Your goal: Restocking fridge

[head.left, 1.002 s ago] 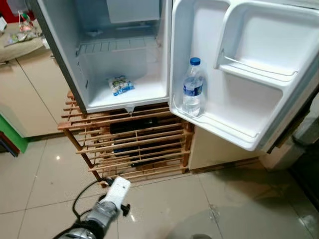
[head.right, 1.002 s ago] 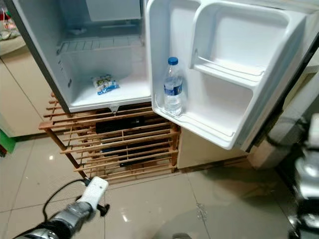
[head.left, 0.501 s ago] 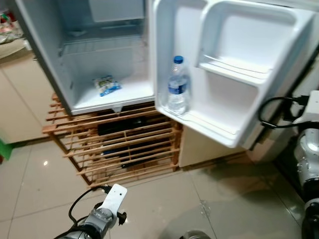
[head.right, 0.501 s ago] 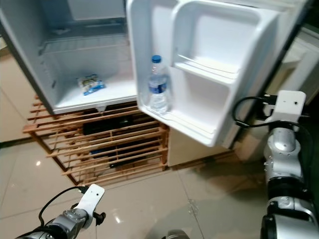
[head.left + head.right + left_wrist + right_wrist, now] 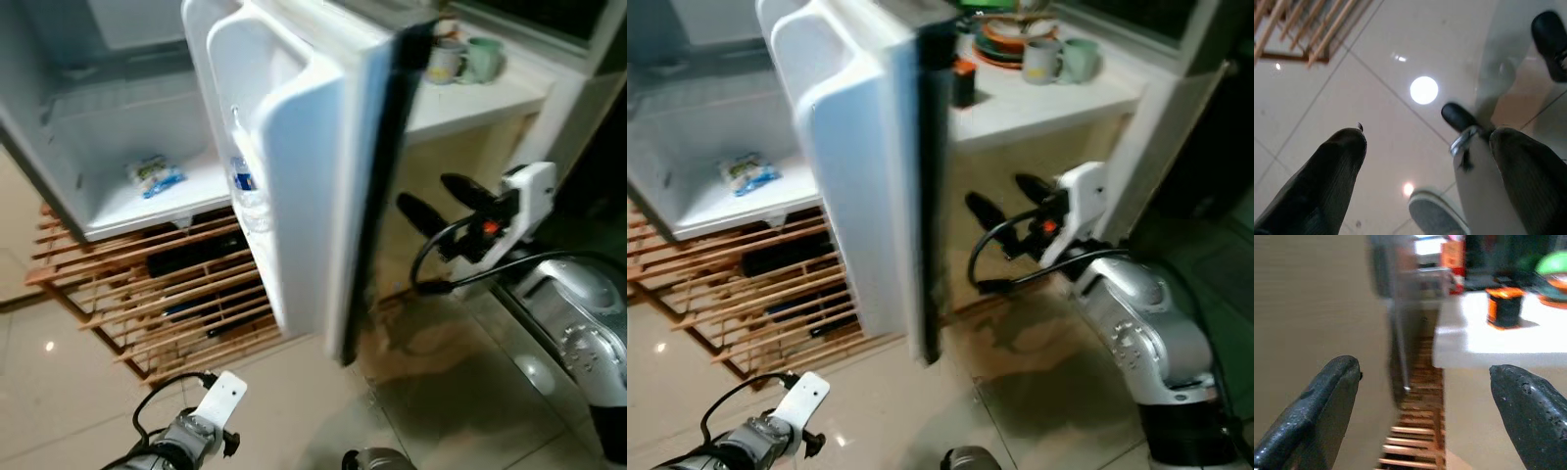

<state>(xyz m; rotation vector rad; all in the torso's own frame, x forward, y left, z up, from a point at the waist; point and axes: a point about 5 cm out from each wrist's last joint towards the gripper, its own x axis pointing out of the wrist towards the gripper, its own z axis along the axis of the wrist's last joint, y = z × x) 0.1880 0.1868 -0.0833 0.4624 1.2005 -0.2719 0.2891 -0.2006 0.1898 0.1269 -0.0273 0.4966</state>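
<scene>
The left gripper (image 5: 1425, 181) is held low over the tiled floor (image 5: 59, 392), its fingers (image 5: 1327, 181) spread wide and empty. The right gripper (image 5: 436, 201) is raised just behind the fridge door (image 5: 294, 196), fingers (image 5: 421, 217) parted, nothing gripped. A water bottle (image 5: 247, 186) is seen in the door shelf. Farther in, a packet (image 5: 155, 176) lies on the fridge floor, above a wooden rack (image 5: 147, 294). Mugs (image 5: 1058, 59) stand on the white surface (image 5: 1038, 103).

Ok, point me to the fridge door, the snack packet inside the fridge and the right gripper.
fridge door (image 5: 862, 176): right eye view, on its white inner liner.
snack packet (image 5: 155, 176): left eye view, middle of the packet.
right gripper (image 5: 1007, 196): right eye view, between its two black fingertips.
</scene>
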